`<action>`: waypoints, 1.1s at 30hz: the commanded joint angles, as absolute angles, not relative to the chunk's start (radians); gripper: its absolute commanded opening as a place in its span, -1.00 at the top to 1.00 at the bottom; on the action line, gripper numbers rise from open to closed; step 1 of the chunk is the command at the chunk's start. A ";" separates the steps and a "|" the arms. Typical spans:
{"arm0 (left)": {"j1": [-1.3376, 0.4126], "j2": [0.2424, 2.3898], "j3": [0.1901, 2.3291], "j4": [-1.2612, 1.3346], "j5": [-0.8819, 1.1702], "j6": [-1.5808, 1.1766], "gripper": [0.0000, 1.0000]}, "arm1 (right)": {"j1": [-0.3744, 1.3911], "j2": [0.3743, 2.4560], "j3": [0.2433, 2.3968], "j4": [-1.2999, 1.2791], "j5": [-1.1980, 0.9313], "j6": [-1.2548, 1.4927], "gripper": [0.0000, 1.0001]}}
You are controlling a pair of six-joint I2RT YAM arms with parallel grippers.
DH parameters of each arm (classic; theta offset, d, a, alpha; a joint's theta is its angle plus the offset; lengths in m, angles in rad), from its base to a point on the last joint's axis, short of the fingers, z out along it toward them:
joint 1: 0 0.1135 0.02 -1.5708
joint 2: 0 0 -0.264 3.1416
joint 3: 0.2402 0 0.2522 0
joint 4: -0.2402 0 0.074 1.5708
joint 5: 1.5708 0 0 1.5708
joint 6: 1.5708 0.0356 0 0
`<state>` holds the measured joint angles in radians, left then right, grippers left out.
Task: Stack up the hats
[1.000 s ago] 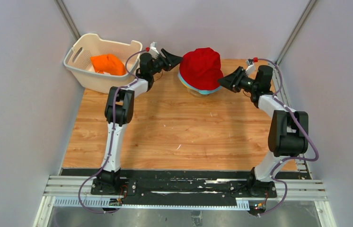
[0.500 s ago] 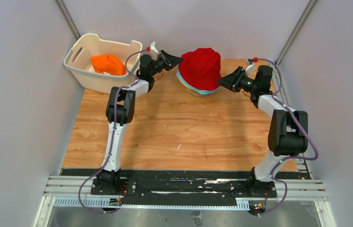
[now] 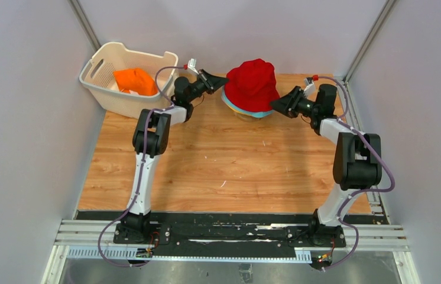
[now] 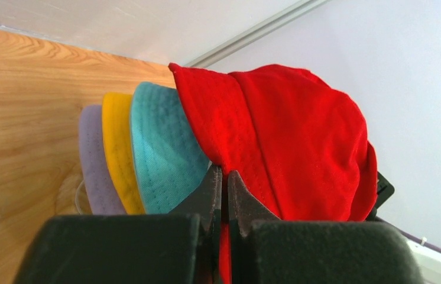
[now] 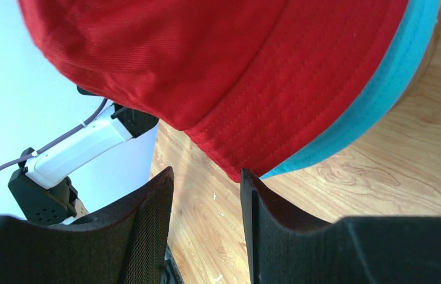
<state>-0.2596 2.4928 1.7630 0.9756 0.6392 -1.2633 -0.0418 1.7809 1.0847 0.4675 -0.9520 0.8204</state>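
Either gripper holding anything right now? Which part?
Left gripper pinches the red hat by its brim edge. Right gripper is open, holding nothing.

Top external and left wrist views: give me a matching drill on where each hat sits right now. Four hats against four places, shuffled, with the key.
Hats
1. red hat
2. orange hat
3. teal hat
4. lavender hat

Places
A. lowest brim showing in the stack
B. inside the white basket
C. top of the stack
D. directly under the red one

Pairs: 1-C, 2-B, 3-D, 4-A
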 commanded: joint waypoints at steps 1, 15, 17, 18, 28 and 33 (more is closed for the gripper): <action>-0.265 2.494 1.671 0.973 0.613 -1.310 0.99 | -0.022 1.807 1.093 0.502 -0.964 0.833 0.10; -0.264 2.501 1.618 0.980 0.595 -1.306 0.99 | -0.028 1.812 1.078 0.497 -0.953 0.832 0.10; -0.265 2.505 1.618 0.979 0.595 -1.307 1.00 | -0.032 1.812 1.076 0.498 -0.951 0.835 0.10; -0.264 2.506 1.617 0.979 0.593 -1.307 0.99 | -0.034 1.810 1.073 0.498 -0.951 0.835 0.09; -0.264 2.512 1.603 0.960 0.583 -1.298 1.00 | -0.059 1.800 1.056 0.494 -0.948 0.839 0.10; -0.264 2.512 1.600 0.957 0.583 -1.295 0.99 | -0.079 1.839 1.045 0.596 -0.967 0.905 0.10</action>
<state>-0.2695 2.4744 1.6505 1.0756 0.6155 -1.2415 -0.0544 1.8080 1.0584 0.4931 -0.9512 0.8494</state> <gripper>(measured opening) 0.029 0.452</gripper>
